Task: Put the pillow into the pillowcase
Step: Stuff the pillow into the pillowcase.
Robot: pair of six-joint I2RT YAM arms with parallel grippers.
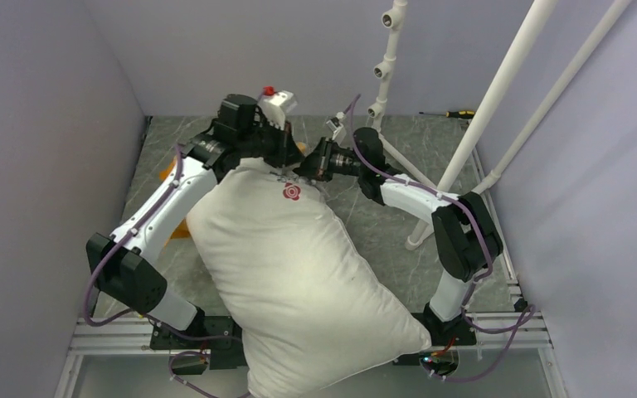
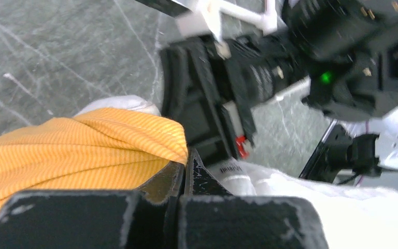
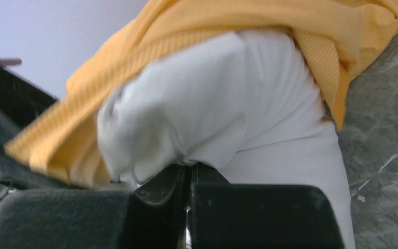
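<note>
Two arms reach across a grey marbled bench in the top view and meet at the far end of a large, plump white fabric pillow. The pillow lies slantwise. Its near end hangs past the bench's near edge, and its small round red logo sits just short of the far end. Slivers of an orange-yellow fabric pillowcase show beside the left arm (the rest is hidden under the pillow and the arms).

From the left wrist, the left claw has its fingers pressed together, with the ribbed orange hem of the pillowcase caught at their tips. The orange cloth bulges away to the left over a white corner. More of the pillow, with a small printed tag, lies to the right.

From the right wrist, the right claw is also closed, clamped on a bunched white fold of the pillow. The pillowcase drapes over and behind that end.
</note>
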